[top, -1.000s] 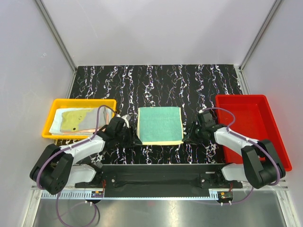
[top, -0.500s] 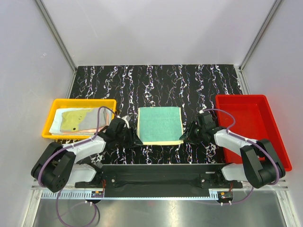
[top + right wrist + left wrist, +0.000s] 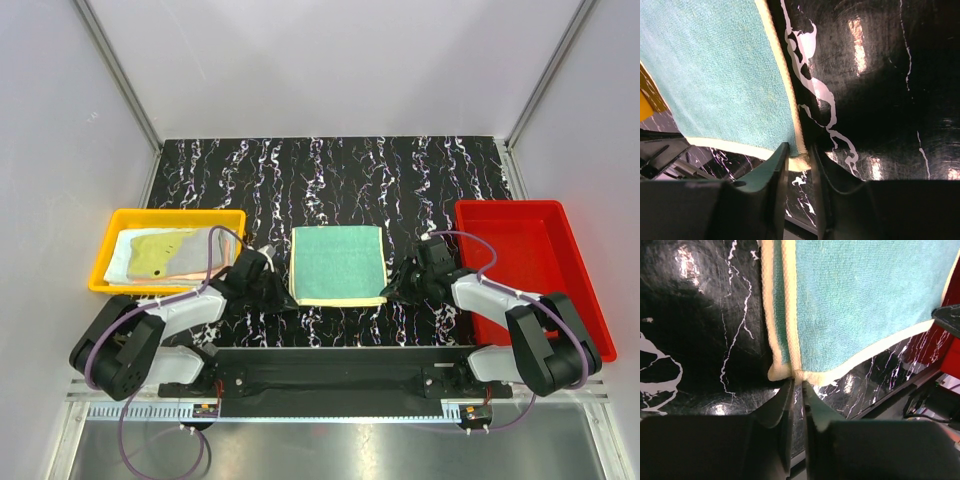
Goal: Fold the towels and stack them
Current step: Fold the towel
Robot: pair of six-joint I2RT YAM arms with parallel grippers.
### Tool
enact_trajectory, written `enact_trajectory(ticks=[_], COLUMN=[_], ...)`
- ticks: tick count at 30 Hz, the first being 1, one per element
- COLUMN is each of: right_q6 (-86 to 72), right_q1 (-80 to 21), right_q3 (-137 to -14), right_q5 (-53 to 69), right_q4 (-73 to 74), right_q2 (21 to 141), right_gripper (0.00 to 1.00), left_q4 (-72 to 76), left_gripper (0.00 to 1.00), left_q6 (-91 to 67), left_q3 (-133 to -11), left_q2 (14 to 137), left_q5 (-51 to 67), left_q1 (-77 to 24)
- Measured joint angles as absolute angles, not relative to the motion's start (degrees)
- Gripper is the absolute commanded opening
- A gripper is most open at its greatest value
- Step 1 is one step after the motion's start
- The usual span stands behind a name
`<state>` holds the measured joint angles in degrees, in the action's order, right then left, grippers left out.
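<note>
The black marbled table (image 3: 330,170) carries everything. A red tray (image 3: 520,262) is seen out beyond the right gripper's outer side, and nothing is visible in it. A yellow tray (image 3: 175,213) is set beyond the left gripper's outer side. In it a stack of folded towels (image 3: 160,255) is lying flat, with pale yellow-green, pinkish and whitish cloth overlapped.

Between the two sets of jaws a green towel (image 3: 338,262) with a cream border is spread flat. Two bordered edges are seen running side by side along its left side in the left wrist view, so it is judged to be folded once already.

The left gripper (image 3: 797,385) is placed at the towel's near-left corner. Its jaws are drawn almost together, with only a thin slit left, and the cream corner is met right at their tips. This is judged to be a pinch on that corner.

The right gripper (image 3: 799,147) is placed at the near-right corner. Its jaws are held a little apart, and the cream corner is seen lying between the tips. Whether the cloth is actually squeezed cannot be told.

As for progress, one towel is judged part-folded, and a second fold is likely being prepared from the two near corners. A stack is seen in the yellow tray. The towels in the yellow tray are already folded and stacked, so little of the work remains.
</note>
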<state>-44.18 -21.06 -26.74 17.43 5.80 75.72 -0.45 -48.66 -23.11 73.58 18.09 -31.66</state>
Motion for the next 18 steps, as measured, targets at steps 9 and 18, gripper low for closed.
enact_trajectory(ticks=[9,18], right_q6=[-44.1,-43.9], right_q1=[-21.1,-21.1], right_q3=[-26.5,-26.5], right_q5=[17.1,17.6], right_q4=[5.8,7.0], right_q2=[76.2,73.5], right_gripper=[0.00,0.00], left_q4=[-2.0,-9.9], left_gripper=[0.00,0.00], left_q6=[-48.7,-47.8], left_q3=[-23.2,-27.7], left_q2=[72.7,64.9], left_q5=[16.6,12.8], left_q1=[-31.8,-31.8])
